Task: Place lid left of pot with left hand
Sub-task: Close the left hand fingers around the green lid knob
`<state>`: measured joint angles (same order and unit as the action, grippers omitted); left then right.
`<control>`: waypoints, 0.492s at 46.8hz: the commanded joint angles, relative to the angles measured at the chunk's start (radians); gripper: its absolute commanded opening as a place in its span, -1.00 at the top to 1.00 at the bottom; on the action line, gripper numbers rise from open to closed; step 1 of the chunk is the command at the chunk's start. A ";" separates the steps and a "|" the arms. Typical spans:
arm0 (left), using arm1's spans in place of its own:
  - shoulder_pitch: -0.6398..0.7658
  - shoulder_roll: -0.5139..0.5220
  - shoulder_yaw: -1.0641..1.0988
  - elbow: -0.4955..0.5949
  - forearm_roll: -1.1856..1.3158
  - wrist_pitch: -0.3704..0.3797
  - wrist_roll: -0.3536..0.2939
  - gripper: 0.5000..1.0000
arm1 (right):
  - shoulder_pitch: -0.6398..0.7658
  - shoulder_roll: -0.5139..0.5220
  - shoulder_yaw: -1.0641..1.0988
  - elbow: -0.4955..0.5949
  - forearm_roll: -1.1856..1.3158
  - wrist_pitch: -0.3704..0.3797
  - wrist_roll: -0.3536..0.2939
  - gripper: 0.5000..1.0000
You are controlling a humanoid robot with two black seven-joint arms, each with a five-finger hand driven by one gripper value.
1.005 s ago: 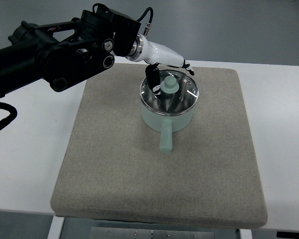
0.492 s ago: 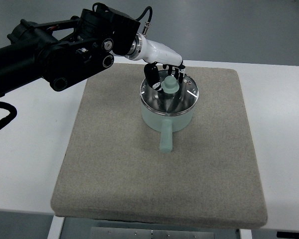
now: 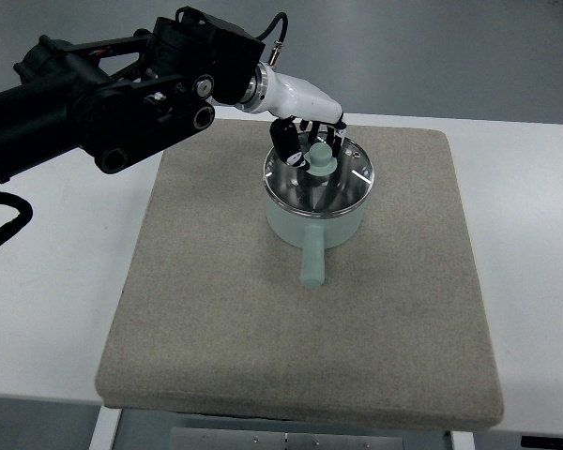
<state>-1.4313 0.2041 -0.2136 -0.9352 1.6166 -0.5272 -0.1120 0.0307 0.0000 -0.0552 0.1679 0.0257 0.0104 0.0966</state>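
White worktop fills the view under a grey floor strip at the far edge, and a square of coarse beige mat lies across its middle. On the mat, toward twelve o'clock from its centre, stands a pale green pot with its straight handle pointing to six o'clock. The lid, glass with a metal rim, sits flat on the pot, and its green knob rises from the middle. The left hand, on a black arm that enters from the nine to ten o'clock side, hangs over the lid's far half with its dark fingers curled down around the knob from the ten and twelve o'clock sides. They look close to touching it, but whether they actually pinch it cannot be told from this angle. No right arm shows. Judged from how things lie, the task is at its early stage: the reach is done and the grasp is being made or just made, while the lift, the carry to the bare mat at the pot's nine o'clock, and the set-down all remain.
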 commanded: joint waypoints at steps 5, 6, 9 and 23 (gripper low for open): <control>0.002 0.000 0.000 -0.004 -0.001 0.001 -0.002 0.57 | 0.000 0.000 0.000 0.001 0.000 0.000 0.000 -0.69; 0.002 0.000 0.000 -0.004 -0.001 0.001 -0.002 0.58 | 0.000 0.000 0.000 0.001 0.000 0.000 0.000 -0.69; 0.002 0.000 0.000 -0.005 -0.001 0.001 -0.002 0.62 | 0.000 0.000 0.000 0.001 0.000 0.000 0.000 -0.69; -0.001 0.000 0.000 -0.010 -0.001 0.001 -0.002 0.93 | 0.000 0.000 0.000 -0.001 0.000 0.000 0.000 -0.69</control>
<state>-1.4309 0.2041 -0.2131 -0.9465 1.6154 -0.5262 -0.1135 0.0307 0.0000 -0.0552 0.1677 0.0258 0.0105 0.0966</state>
